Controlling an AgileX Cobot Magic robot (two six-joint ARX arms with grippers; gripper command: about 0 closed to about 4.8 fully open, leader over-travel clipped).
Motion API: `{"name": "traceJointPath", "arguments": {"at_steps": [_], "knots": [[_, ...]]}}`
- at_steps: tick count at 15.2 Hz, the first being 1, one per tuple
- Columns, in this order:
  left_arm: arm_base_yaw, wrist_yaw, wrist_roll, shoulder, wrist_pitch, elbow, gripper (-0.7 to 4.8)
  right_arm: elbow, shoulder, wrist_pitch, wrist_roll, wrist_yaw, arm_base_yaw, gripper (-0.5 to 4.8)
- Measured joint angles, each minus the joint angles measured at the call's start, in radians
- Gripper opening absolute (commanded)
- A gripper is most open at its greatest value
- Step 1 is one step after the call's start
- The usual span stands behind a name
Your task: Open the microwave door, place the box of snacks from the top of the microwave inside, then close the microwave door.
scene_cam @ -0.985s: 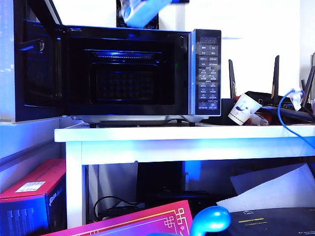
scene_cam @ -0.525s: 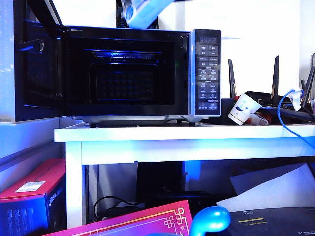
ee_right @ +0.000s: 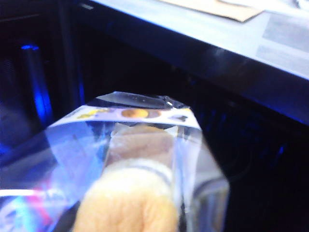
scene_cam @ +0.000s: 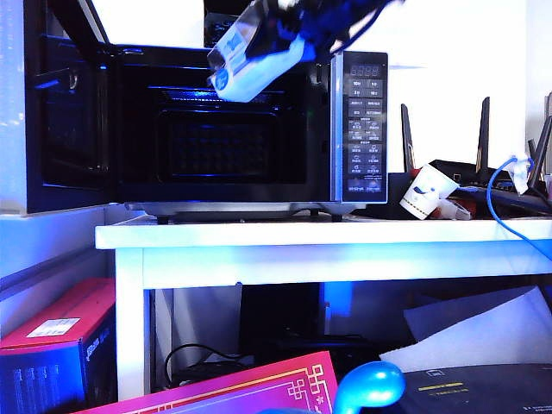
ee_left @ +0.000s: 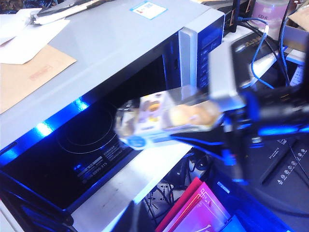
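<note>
Snack box (scene_cam: 250, 62), pinched by right fingers (ee_left: 223, 112), hangs before microwave (scene_cam: 358, 129) mouth; left fingers unseen.

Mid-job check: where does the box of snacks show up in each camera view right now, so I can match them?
Exterior view: box of snacks is tilted before the open microwave's upper opening, held by the right end effector.
Left wrist view: box mid-picture, in front of the opening.
Right wrist view: box fills the foreground.
Shared landmark: the microwave's dark open cavity.

Translucent box of snacks (scene_cam: 250, 60) tilts before open microwave (scene_cam: 259, 129).
</note>
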Motion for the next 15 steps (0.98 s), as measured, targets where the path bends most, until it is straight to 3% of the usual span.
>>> {"name": "traceJointPath", "arguments": {"at_steps": [7,10,15], "knots": [[0.000,0.000,0.000,0.000,0.000,0.000,-0.06,0.000,0.242,0.361,0.042,0.002,0.000,2.11],[0.000,0.000,0.000,0.000,0.000,0.000,-0.06,0.009,0.339,0.540,0.095,0.078,0.005,2.10],[0.000,0.000,-0.001,0.000,0.000,0.000,-0.06,0.213,0.496,0.534,0.101,0.134,0.027,2.10]]}}
